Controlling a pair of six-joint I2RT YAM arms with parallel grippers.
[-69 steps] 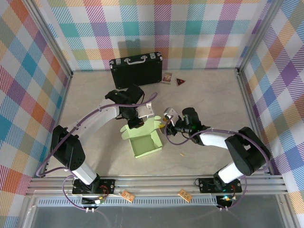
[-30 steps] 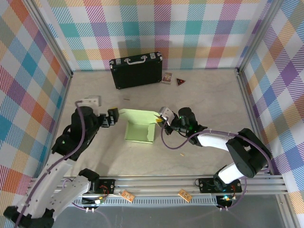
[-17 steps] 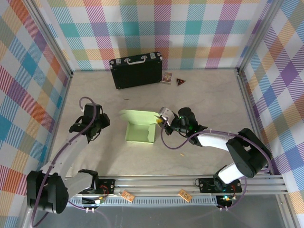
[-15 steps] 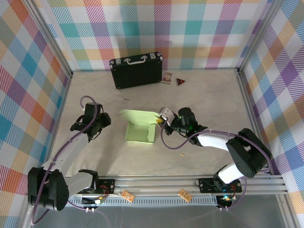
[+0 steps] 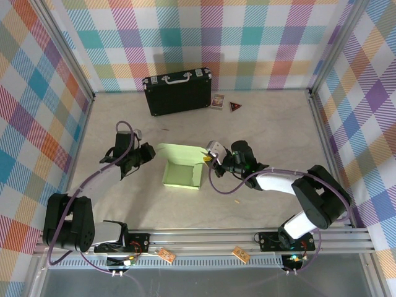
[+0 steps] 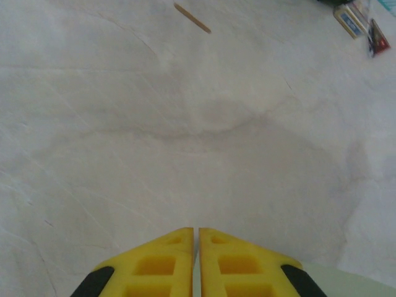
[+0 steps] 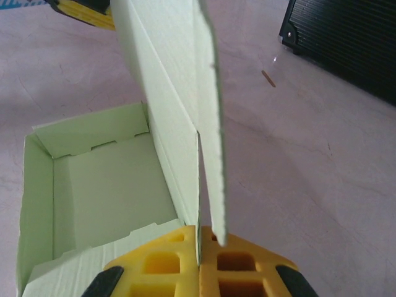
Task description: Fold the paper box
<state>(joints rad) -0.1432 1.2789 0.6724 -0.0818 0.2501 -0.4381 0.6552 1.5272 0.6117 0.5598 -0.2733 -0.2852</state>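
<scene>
Paper box (image 5: 182, 175) pictured left of centre on the marble-look table (image 5: 272, 130), resting as an open tray with its mouth up. Seen from the top camera with one wide flap (image 5: 180, 151) raised along the far side, toward the black case (image 5: 178, 93) at the back wall. Laid out with tray and flap together running near to far, the near end angled slightly to the left.

Pinched at the right end of that flap by the right gripper (image 5: 210, 159), closed tight on the thin card. Shown in the right wrist view with yellow fingers (image 7: 164, 263) clamped on the card's lower edge, the flap (image 7: 179, 93) standing almost upright and edge-on above the hollow tray (image 7: 93, 192), with a small stick (image 7: 268, 78) lying on the table beyond.

Flanked on the left by the left gripper (image 5: 150, 152), just beside the flap's left end. Closed tight on nothing in the left wrist view, yellow fingers (image 6: 161, 263) pressed together over bare table.
</scene>
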